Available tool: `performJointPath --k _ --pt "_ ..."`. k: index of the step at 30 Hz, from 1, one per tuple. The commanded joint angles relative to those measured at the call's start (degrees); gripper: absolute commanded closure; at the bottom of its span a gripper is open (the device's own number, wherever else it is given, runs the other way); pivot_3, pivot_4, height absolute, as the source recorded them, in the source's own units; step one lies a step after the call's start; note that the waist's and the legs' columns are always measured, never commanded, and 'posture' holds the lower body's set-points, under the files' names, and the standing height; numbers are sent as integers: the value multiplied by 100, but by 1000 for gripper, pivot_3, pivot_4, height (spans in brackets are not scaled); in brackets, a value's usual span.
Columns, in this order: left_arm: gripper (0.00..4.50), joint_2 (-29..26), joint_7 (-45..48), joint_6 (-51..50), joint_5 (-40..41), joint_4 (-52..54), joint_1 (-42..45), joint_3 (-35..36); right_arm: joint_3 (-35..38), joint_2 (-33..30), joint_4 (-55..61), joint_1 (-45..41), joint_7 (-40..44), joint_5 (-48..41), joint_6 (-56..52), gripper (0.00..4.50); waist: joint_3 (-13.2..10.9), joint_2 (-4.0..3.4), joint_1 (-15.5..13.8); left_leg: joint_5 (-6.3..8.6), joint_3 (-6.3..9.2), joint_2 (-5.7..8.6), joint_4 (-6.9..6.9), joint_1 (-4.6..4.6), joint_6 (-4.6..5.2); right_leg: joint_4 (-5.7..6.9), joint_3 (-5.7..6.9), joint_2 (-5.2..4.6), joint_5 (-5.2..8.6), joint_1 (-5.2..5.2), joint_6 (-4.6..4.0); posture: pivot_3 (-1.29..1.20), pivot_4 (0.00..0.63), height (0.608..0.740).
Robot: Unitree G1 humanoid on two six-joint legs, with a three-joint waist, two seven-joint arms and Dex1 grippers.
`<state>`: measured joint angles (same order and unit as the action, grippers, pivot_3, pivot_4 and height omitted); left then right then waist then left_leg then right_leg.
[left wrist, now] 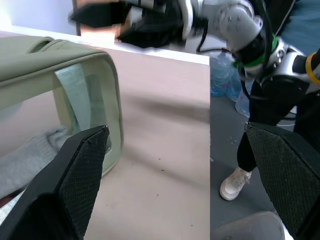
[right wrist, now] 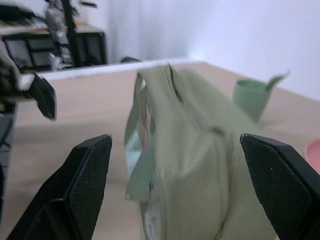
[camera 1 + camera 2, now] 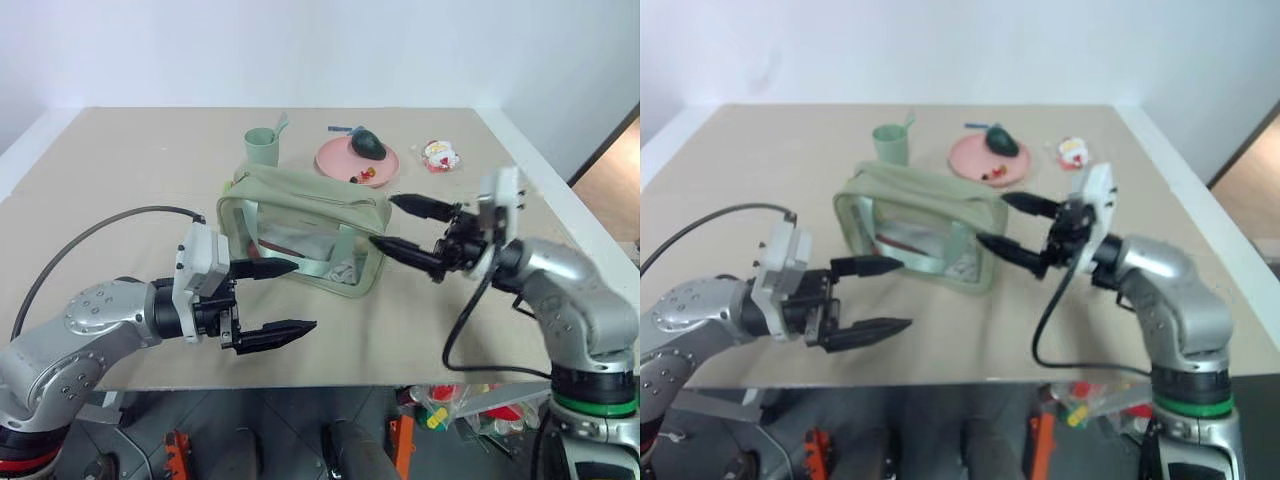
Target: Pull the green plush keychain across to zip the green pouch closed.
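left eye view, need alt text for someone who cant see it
A sage-green pouch with clear sides sits mid-table between two open robot grippers, neither touching it: the left gripper near its left end and the right gripper by its right end. Behind the pouch stand a pale green cup and a pink plate holding a dark green avocado-shaped item.

We see a beige tabletop [image 3: 120, 180] carrying the sage-green fabric pouch [image 3: 300, 225] between our two pincers, with a pale green cup [image 3: 262, 148], pink plate [image 3: 340, 160] and small red-white toy [image 3: 438, 155] beyond them.
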<state>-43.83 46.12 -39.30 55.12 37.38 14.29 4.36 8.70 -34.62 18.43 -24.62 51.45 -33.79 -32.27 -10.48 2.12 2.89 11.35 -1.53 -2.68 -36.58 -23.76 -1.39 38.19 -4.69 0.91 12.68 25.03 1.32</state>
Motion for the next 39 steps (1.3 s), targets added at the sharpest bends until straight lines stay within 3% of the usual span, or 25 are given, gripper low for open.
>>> performJointPath --k 1,3,15,23,27,31,39 --pt "0 -45 130 42 -90 -54 131 -5 -113 -15 235 65 -210 291 341 265 0 0 -3 -2 -2 1 -4 -1 1 0 -3 -1 0 0 -2 0 150 740" --pt "0 -23 158 75 -164 -81 136 -26 -190 24 162 75 -262 356 427 480 0 0 -4 -2 -5 2 -8 -1 2 -1 -7 -2 -1 -2 -1 0 150 740" --pt "0 2 223 178 -526 -63 -86 1 -331 129 -15 48 -230 413 681 4485 0 0 -6 -1 -2 0 1 -2 2 -1 -6 2 -4 0 6 0 150 740" --pt "0 2 216 229 -609 -1 -249 85 -597 64 -63 -3 34 567 899 4485 0 1 8 -2 -5 -4 0 5 3 -1 -9 6 -3 -1 -4 0 150 740" --pt "0 43 154 207 -565 -16 -256 149 -584 22 -319 -271 735 372 1342 4485 0 1 25 -2 -5 -7 0 14 3 0 -13 13 -7 -4 -13 0 150 740" --pt "0 6 216 220 -641 -42 -234 125 -695 -195 -1799 -1104 2041 656 2433 4485 -3 2 45 -3 -8 -7 -1 23 5 -1 -18 16 -14 -9 -17 0 150 740" --pt "0 1 104 191 -707 107 -337 141 -784 -252 -3593 -1916 3010 992 3543 4485 -3 3 36 -2 -7 -5 9 23 7 -3 -18 15 -13 -13 0 0 150 740"
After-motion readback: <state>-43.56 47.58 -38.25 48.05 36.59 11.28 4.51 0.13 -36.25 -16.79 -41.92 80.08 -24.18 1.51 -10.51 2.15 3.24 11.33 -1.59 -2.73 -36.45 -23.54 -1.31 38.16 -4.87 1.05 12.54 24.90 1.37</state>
